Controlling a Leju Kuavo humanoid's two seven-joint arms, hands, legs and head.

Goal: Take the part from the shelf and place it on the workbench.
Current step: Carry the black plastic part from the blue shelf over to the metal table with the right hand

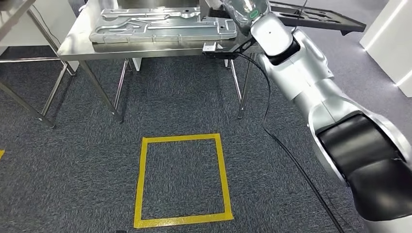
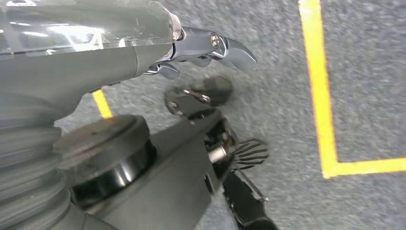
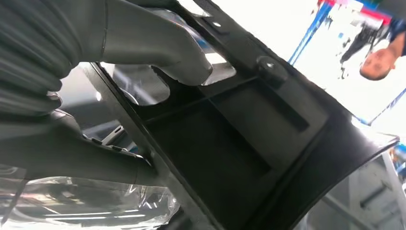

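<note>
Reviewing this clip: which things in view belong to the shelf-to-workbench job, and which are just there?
Job: black part, held by right hand; steel workbench.
Just there: silver plate on the bench; yellow tape square on the carpet; left hand, holding nothing.

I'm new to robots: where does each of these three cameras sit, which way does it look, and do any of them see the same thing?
Head view: high on the body, looking forward and down at the steel workbench, carpet and yellow tape square; the right arm shows.
Left wrist view: behind the left hand, facing the floor.
Right wrist view: behind the right hand, which grips the black part.
Shared: the black part in head and right wrist views; the tape in head and left wrist views.
</note>
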